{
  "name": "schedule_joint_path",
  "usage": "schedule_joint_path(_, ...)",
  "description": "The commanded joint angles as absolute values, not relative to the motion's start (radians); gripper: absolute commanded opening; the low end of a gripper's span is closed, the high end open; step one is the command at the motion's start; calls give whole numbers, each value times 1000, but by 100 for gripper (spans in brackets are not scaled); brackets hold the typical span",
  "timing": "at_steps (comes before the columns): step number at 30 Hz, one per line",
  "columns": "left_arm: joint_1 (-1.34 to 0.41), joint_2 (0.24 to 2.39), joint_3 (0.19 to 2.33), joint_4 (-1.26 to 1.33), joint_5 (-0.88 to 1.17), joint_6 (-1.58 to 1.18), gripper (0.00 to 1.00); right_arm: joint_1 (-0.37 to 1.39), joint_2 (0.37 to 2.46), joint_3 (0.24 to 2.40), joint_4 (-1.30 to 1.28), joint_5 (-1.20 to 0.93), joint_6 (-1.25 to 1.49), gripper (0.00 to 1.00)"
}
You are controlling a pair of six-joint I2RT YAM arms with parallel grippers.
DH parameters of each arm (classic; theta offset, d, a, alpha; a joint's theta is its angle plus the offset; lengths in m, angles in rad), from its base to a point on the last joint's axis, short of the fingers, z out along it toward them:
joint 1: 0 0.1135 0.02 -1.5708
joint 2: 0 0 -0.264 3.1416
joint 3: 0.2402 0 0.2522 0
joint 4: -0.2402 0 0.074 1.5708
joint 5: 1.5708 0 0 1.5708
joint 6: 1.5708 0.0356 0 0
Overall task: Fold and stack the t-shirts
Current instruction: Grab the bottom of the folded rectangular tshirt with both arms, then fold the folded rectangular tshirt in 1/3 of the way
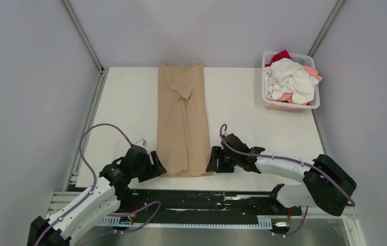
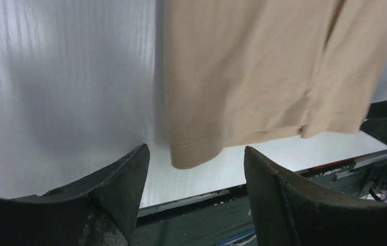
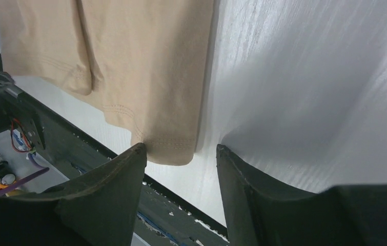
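Note:
A tan-beige t-shirt [image 1: 181, 118] lies on the white table [image 1: 124, 113], folded lengthwise into a long strip with its hem toward the arms. My left gripper [image 1: 159, 166] sits at the hem's near left corner. In the left wrist view its jaws [image 2: 195, 148] stand apart, with the hem corner [image 2: 191, 148] just beyond the tips. My right gripper [image 1: 212, 160] sits at the near right corner. Its jaws [image 3: 180, 146] also stand apart, and the hem corner [image 3: 168, 148] lies between the tips, against the left one. White [image 1: 288, 79], coral-pink [image 1: 311, 72] and red [image 1: 282, 55] t-shirts fill the basket.
A white plastic lattice basket [image 1: 289, 106] stands at the table's far right corner. The table's near edge and a black rail [image 1: 196, 200] run just behind both grippers. Grey walls close in on both sides.

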State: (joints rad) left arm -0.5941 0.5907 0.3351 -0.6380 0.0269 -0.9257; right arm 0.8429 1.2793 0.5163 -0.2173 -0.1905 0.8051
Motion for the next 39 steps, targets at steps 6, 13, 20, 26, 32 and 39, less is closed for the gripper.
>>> schedule_joint_path(6,-597,663,197,-426,121,-1023,54,866,1359,498,-113,-208,858,34)
schedule_joint_path(13,-597,716,179,-398,123,-1034,2,883,1339,477,-99,-206,865,4)
schedule_joint_path(20,-611,478,162,-586,296,-1053,0,955,1156,436,-190,-241,829,0)
schedule_joint_path(26,-627,315,166,-488,396,-1056,0,970,1106,473,-197,-266,786,0)
schedule_joint_path(32,-624,552,273,-260,326,-967,0,925,1192,630,-207,-179,715,0)
schedule_joint_path(39,-479,924,516,-190,261,-833,0,808,1352,873,-199,-40,669,0)
